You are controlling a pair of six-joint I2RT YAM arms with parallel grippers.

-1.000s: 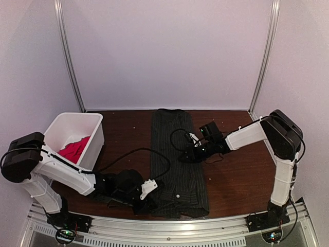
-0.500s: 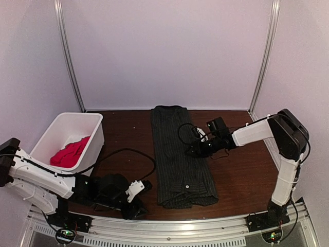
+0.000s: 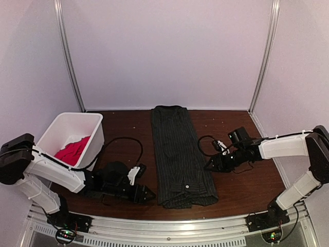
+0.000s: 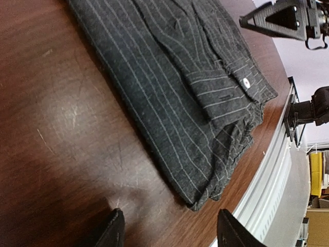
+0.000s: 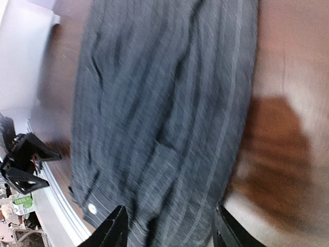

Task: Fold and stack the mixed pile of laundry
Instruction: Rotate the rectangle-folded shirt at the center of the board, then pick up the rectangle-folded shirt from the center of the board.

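Overhead view: the dark charcoal pinstriped button-up shirt (image 3: 180,154) lay folded into a long narrow strip down the centre of the frame. It was flat on the dark brown wooden counter (image 3: 241,188), with a white button showing near its lower end.

The bright red T-shirt (image 3: 72,150) sat crumpled inside the white plastic bin (image 3: 59,128) at the left of the frame, well apart from the shirt.

The left pincer (image 3: 147,193) was low over the counter at lower centre-left, just beside the shirt's lower left corner. Its wrist view showed the fingers (image 4: 114,229) apart with bare wood between them and nothing gripped.

The right pincer (image 3: 209,165) was right of centre, just beside the shirt's right edge. Its wrist view, somewhat blurred, showed the fingers (image 5: 114,229) apart above the shirt's edge, with nothing clamped.

Whether either pincer touched the cloth could not be told.
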